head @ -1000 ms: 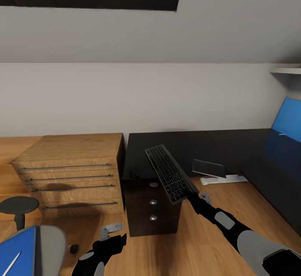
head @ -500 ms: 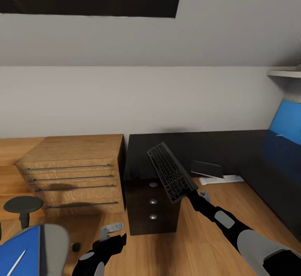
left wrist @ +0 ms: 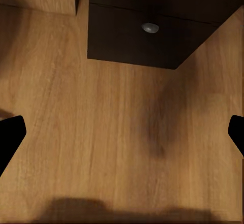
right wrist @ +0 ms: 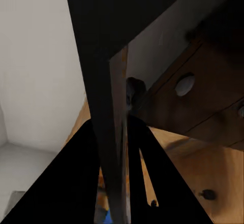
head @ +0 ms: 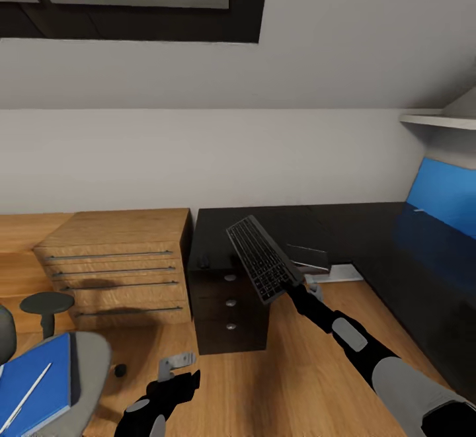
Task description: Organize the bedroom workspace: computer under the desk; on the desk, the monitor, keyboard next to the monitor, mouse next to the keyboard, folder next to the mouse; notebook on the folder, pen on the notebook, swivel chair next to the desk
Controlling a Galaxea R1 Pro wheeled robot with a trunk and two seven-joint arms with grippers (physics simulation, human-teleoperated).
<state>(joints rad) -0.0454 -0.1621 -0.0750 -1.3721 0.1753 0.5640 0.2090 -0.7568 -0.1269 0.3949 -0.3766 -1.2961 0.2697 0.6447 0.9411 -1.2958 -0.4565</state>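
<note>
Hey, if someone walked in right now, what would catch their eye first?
Probably the keyboard, held up at a tilt by the right gripper in front of the black desk. Next, the blue folder with a white pen on it, lying on the chair at lower left.

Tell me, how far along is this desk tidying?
Early. In hand: the right gripper holds the slim black-keyed keyboard tilted above the glossy black desk, not yet set down. Left to do: the bright blue folder, with the thin white pen on it, lies on the grey swivel chair. The left gripper is open.
</note>
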